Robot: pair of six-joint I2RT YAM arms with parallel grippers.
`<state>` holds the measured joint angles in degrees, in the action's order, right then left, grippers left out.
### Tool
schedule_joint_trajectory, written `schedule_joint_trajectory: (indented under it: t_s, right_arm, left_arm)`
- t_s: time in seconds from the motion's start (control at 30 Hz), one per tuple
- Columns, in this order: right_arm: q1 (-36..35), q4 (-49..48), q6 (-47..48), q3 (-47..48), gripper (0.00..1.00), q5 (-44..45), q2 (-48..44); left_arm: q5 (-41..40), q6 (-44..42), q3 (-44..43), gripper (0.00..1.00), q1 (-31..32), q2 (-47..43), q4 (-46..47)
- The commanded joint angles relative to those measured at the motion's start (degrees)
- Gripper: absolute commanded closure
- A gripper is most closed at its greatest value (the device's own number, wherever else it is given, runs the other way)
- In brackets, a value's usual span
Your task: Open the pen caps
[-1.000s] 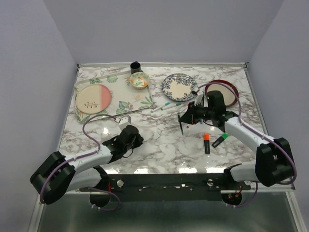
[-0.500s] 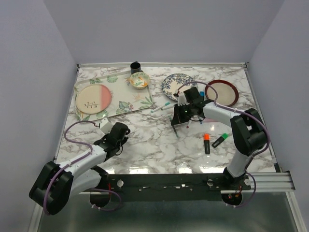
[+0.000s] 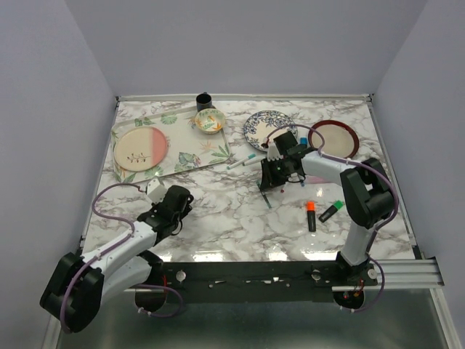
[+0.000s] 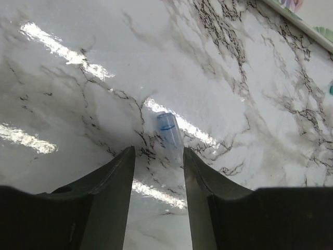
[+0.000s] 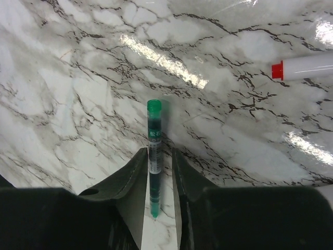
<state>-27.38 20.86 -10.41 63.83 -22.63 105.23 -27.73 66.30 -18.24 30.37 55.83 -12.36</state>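
Risk on the left comes from how small the target is. The left jaws, at about 8 o'clock on the desk (image 3: 232, 218), stand spread. A pale blue pen cap (image 4: 168, 130) lies flat on the marble at 12 o'clock from their tips, nearer one finger than the other. An uneven close would likely push it from one side first, so it could roll or skid away over the glossy surface.

Just toward 3 o'clock from the desk's centre, the right jaws stand open over a thin green pen (image 5: 154, 146). What looks like its green cap (image 5: 154, 107) points to 12 o'clock. A narrow hold may let the pen swivel or slide once that cap is tugged, and the other arm is well apart. A red-ended pen (image 5: 302, 67) lies at 2 o'clock, near enough to be knocked.
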Motion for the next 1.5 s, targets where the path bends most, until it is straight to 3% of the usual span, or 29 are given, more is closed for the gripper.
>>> schedule_joint_trajectory:
  t_s: [0.0, 0.23, 0.3, 0.47, 0.67, 0.83, 0.93, 1.0, 1.17, 1.47]
  right_arm:
    - [-0.2, 1.8, 1.2, 2.3, 0.61, 2.6, -1.1]
    - [-0.1, 5.7, 10.4, 5.4, 0.42, -3.0, -6.3]
    - [-0.2, 8.7, 20.1, 6.9, 0.32, -6.3, -7.2]
    - [0.5, 14.4, 33.1, 6.0, 0.27, -10.7, -12.7]
    - [3.5, 19.1, 44.7, 3.6, 0.26, -8.4, -18.8]
    - [9.8, 18.3, 55.0, -4.8, 0.26, -7.1, -26.3]
    - [13.6, 15.5, 62.8, -11.8, 0.26, -6.6, -30.7]
    - [15.0, 13.7, 68.3, -14.9, 0.26, -6.1, -32.0]
    - [15.5, 13.8, 81.0, -16.4, 0.25, 0.5, -27.6]
    - [16.0, 16.7, 88.7, -9.1, 0.25, 9.1, -17.2]
  left_arm:
    - [-2.0, -0.2, -0.3, 0.48, -0.4, -5.2, -5.7]
    - [1.6, -3.2, -2.3, 0.31, -0.4, -17.3, -8.4]
    - [5.0, -6.0, -2.4, 0.27, -0.4, -19.6, -6.8]
    - [13.2, -12.9, -5.0, 0.14, -0.5, -25.0, -3.1]
    - [19.0, -26.0, -19.2, 0.09, -0.5, -20.3, -9.9]
    - [19.2, -37.9, -33.2, 0.07, -0.5, -12.3, -18.4]
    - [18.9, -46.2, -37.5, 0.06, -0.5, -9.4, -22.2]
    - [16.2, -51.2, -37.1, 0.05, -0.4, -9.0, -22.6]
    - [13.6, -54.0, -28.2, 0.01, -0.5, -10.9, -16.7]
    - [17.4, -54.5, -25.8, 0.01, -1.7, -13.7, -14.2]
